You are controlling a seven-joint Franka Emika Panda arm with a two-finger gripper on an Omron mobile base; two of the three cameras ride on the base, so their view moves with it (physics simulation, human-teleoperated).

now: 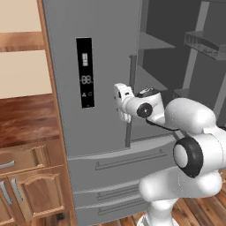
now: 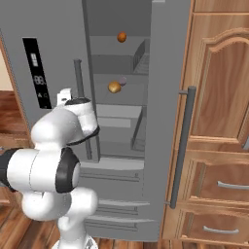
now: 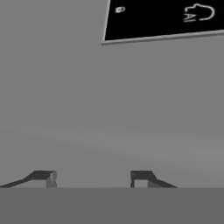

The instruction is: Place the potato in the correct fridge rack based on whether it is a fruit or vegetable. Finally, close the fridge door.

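The potato (image 2: 114, 87), a small tan-yellow lump, lies on the fridge rack (image 2: 132, 88), the second grey shelf from the top inside the open fridge. A small purplish item (image 2: 123, 80) sits just behind it. My gripper (image 3: 92, 178) is open and holds nothing. It faces the closed left fridge door (image 3: 109, 109) from close by, just right of the black display panel's lower end. From the base views the hand (image 1: 122, 102) (image 2: 63, 97) hovers in front of that door, left of the fridge opening and well apart from the potato.
A darker orange-brown round item (image 2: 121, 37) rests on the top shelf. The right fridge door (image 2: 168, 97) stands open, its long handle (image 2: 181, 146) facing the wooden cabinets (image 2: 219, 121). Door bins (image 1: 206, 44) hang on its inner side. Drawers (image 1: 114, 163) lie below.
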